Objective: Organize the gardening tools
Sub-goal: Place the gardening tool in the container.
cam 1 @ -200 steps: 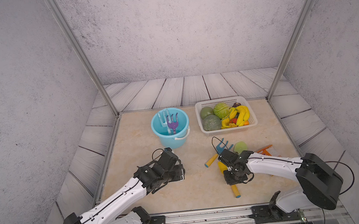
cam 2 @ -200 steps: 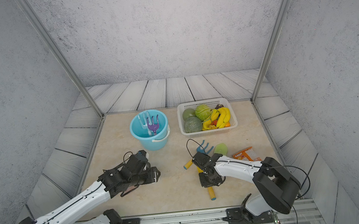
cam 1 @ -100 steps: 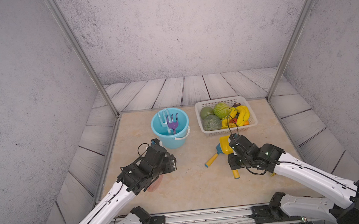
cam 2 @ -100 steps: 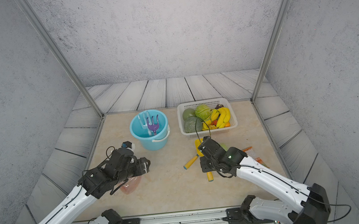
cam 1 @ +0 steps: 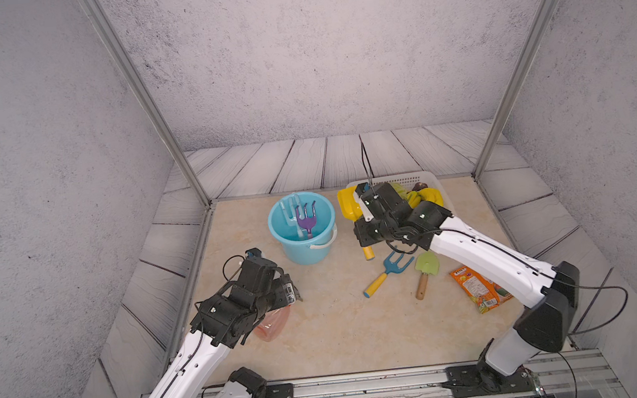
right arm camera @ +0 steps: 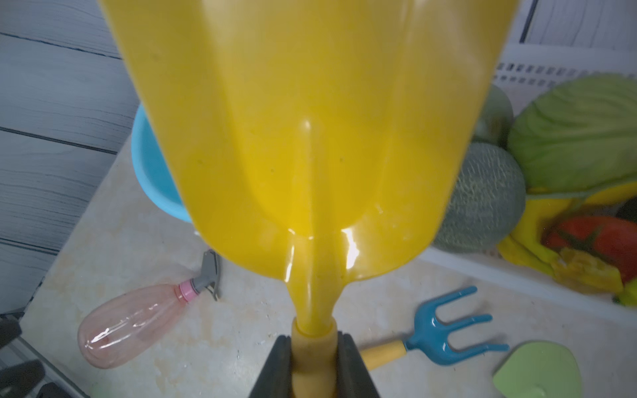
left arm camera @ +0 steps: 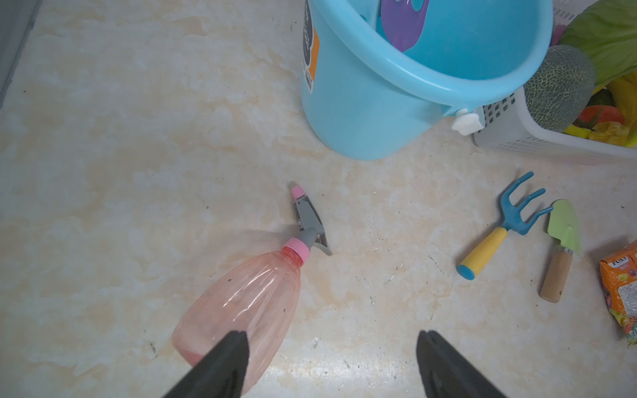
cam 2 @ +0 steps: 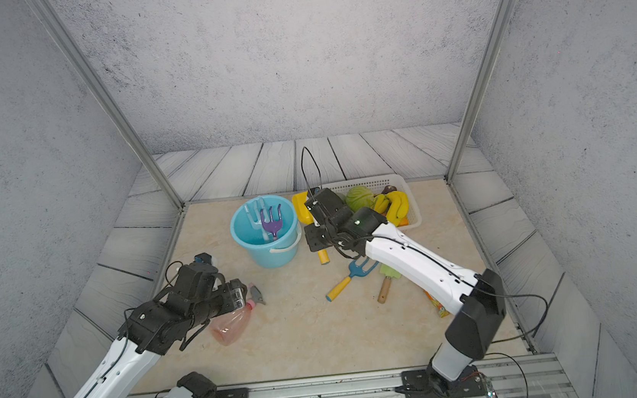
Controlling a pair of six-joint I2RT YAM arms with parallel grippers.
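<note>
Now, in a top view, your right gripper is clamped on the shovel, blade up, with the bucket just beside it. Two forks already stand inside. Judging by that, you should carry the shovel over the rim, tip the handle down, and release only once it is inside.

From the left wrist, your left gripper hangs with jaws apart and empty. The bottle lies flat beneath it, base under one finger, nozzle pointing ahead toward the bucket. Centre the jaws across its body before closing. It is pink and see-through, probably thin enough to squash or roll.

From the right wrist, the fingers pinch the handle just below the blade. That glossy yellow plastic could swivel, so move smoothly.
</note>
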